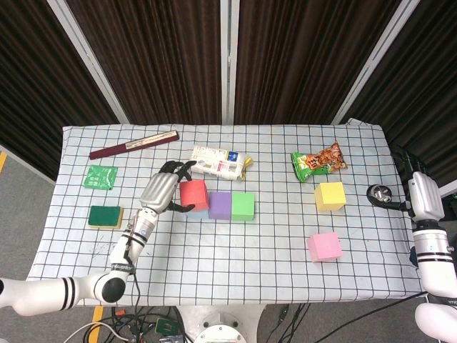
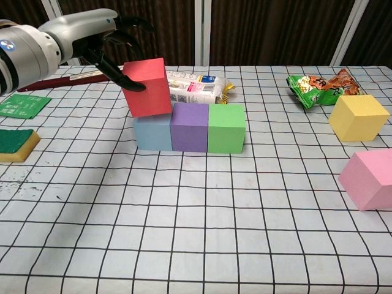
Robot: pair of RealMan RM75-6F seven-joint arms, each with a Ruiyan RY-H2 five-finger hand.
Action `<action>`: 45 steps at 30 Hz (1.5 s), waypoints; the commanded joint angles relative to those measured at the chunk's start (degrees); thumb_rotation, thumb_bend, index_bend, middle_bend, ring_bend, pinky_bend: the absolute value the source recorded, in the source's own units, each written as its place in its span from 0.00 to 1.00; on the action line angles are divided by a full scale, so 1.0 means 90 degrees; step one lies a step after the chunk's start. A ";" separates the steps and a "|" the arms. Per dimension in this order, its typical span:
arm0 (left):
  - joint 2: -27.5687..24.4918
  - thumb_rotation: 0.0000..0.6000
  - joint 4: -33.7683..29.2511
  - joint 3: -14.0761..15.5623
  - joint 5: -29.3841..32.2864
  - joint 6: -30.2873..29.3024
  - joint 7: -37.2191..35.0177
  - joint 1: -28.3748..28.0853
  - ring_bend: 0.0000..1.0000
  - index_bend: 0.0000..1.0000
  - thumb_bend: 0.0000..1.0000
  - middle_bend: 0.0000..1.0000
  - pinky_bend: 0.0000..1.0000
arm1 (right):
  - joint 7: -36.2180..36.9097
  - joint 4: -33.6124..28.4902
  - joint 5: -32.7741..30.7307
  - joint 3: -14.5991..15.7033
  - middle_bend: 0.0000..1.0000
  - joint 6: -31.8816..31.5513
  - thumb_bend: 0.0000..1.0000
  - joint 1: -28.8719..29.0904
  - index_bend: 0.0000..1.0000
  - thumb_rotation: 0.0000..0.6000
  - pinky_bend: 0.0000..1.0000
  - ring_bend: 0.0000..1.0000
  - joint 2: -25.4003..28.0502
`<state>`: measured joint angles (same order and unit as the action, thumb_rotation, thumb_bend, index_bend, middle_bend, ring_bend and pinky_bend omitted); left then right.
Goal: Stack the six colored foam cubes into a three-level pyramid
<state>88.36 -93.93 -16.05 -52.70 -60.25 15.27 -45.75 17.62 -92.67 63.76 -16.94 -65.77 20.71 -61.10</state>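
Above blue cube: fingers grip red cube.

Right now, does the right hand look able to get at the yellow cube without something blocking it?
Probably yes. The right hand sits at the table's edge holding nothing, and only bare cloth and a small round object lie between it and the yellow cube.
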 commanded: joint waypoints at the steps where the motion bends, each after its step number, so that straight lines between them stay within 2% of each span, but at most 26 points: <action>1: 0.0071 1.00 0.0094 0.0014 0.0028 0.0036 0.0027 -0.0037 0.12 0.09 0.22 0.45 0.08 | 0.0031 0.0034 0.0014 0.0000 0.15 0.0015 0.00 -0.0015 0.00 1.00 0.00 0.00 -0.0005; 19: 0.0149 1.00 0.0228 0.0096 -0.0183 0.0072 -0.0030 -0.0033 0.12 0.08 0.21 0.35 0.07 | 0.0081 0.0125 0.0078 -0.0014 0.15 0.0075 0.00 -0.0041 0.00 1.00 0.00 0.00 -0.0084; 32: -0.0041 1.00 0.0023 0.0124 -0.0412 0.0068 -0.0271 0.0097 0.08 0.06 0.19 0.20 0.06 | 0.0070 0.0129 0.0103 -0.0049 0.16 0.0075 0.00 -0.0042 0.00 1.00 0.00 0.00 -0.0110; 38: -0.0581 1.00 -0.0520 0.0152 -0.0618 -0.0214 -0.0380 0.0393 0.08 0.06 0.18 0.20 0.06 | -0.0140 -0.0083 0.0140 -0.0081 0.16 0.0086 0.00 0.0035 0.00 1.00 0.00 0.00 -0.0057; 41: -0.1161 1.00 -0.0812 0.0323 -0.0869 -0.0384 -0.0573 0.0741 0.06 0.06 0.18 0.18 0.06 | -0.0334 -0.0277 0.0218 -0.0070 0.16 0.0079 0.00 0.0090 0.00 1.00 0.00 0.00 -0.0014; 45: -0.2036 1.00 -0.0725 0.0909 -0.1721 -0.0732 -0.1393 0.1532 0.03 0.06 0.14 0.14 0.06 | -0.0625 -0.0634 0.0367 -0.0045 0.16 0.0296 0.00 0.0291 0.00 1.00 0.00 0.00 0.0091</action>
<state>74.52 -100.58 -11.55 -62.95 -64.27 7.63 -36.73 13.11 -97.09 66.39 -17.47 -64.12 22.42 -60.81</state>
